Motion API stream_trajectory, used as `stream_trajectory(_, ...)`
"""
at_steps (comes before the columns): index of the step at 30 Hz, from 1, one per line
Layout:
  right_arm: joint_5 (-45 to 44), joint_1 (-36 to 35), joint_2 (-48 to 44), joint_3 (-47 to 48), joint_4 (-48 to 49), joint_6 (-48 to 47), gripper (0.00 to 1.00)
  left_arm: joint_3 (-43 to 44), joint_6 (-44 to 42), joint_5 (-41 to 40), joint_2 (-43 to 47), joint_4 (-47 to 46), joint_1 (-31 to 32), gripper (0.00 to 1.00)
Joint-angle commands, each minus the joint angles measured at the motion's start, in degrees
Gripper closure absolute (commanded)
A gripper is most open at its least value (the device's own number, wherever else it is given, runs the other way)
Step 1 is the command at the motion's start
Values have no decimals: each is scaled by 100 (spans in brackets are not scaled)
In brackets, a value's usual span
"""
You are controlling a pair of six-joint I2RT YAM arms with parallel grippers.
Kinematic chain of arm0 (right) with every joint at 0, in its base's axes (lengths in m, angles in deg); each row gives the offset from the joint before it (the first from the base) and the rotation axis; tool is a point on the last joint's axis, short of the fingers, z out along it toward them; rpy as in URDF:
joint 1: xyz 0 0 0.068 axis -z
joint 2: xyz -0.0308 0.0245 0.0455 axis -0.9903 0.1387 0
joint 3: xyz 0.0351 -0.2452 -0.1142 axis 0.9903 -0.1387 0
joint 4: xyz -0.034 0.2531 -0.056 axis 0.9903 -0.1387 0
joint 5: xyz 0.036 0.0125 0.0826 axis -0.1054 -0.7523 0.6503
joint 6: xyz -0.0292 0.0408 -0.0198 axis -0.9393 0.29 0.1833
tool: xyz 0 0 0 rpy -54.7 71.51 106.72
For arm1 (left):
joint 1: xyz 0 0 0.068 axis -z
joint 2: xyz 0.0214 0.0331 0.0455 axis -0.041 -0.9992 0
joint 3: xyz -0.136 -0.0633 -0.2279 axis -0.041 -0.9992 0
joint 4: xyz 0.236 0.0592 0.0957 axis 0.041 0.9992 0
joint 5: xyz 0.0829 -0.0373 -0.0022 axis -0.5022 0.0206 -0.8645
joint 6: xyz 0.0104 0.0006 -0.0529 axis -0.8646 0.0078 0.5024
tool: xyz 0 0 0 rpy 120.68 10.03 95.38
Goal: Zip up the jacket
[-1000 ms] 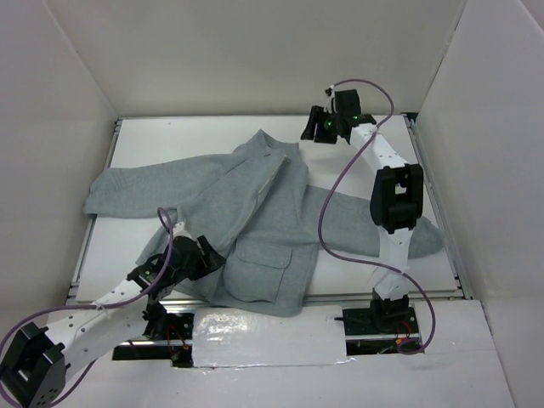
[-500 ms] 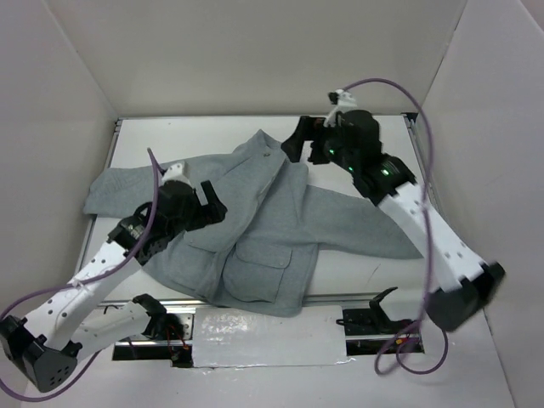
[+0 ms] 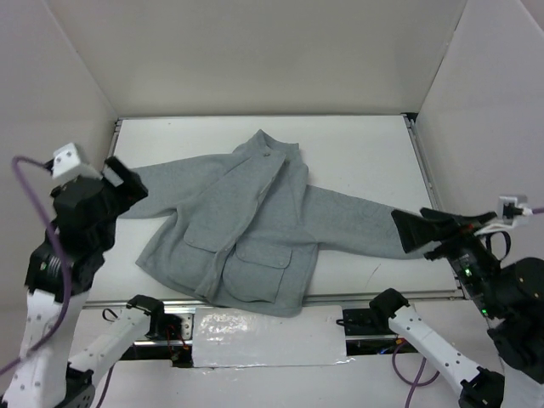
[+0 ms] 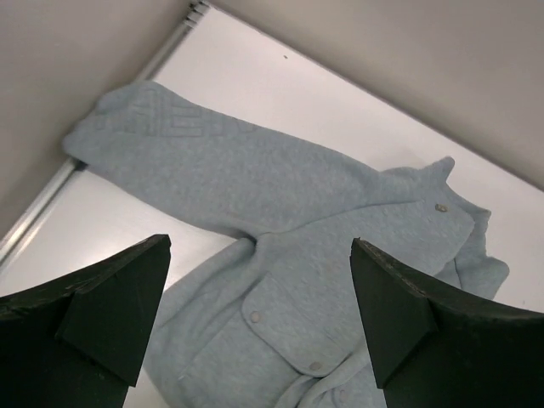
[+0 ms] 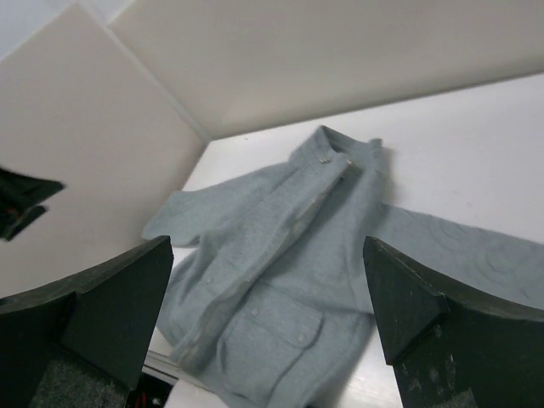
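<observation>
In the overhead view the left gripper (image 3: 127,189) stands in front of the cuff of the jacket's (image 3: 246,229) sleeve on that side. The right gripper (image 3: 414,234) covers the other cuff. Down the jacket's front the zipper (image 5: 316,202) shows only as a pale strip. Its pull is too small to find, and whether the two sides are joined cannot be told. The left wrist view cuts off the jacket's hem at its bottom edge, and the right wrist view loses one sleeve at its right edge.

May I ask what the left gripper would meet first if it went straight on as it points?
Most likely the wall behind the table; the left gripper hangs open above the jacket, though depth is unclear.
</observation>
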State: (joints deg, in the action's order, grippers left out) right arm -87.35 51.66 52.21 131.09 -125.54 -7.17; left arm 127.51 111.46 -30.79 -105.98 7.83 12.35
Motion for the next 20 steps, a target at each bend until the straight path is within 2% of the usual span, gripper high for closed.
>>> stream_trajectory(1,-661,5,-221,233,-1321,-22,0,-270,-245,-603,884,480,-28,0)
stream_trajectory(6,-1118,-4,-599,296,-1798,-49,0,-1015,-218,-383,2333,648,-20,1)
stream_trajectory(9,-1171,-13,-740,296,-1798,-49,0,-1280,-227,-575,2870,787,-20,1)
stream_trajectory(13,-1102,-13,-846,304,-1728,-75,0,-1150,-148,-743,2899,1165,-20,1)
stream_trajectory(20,-1154,-4,-793,323,-1772,-57,0,-1184,-139,-743,2741,1131,-20,1)
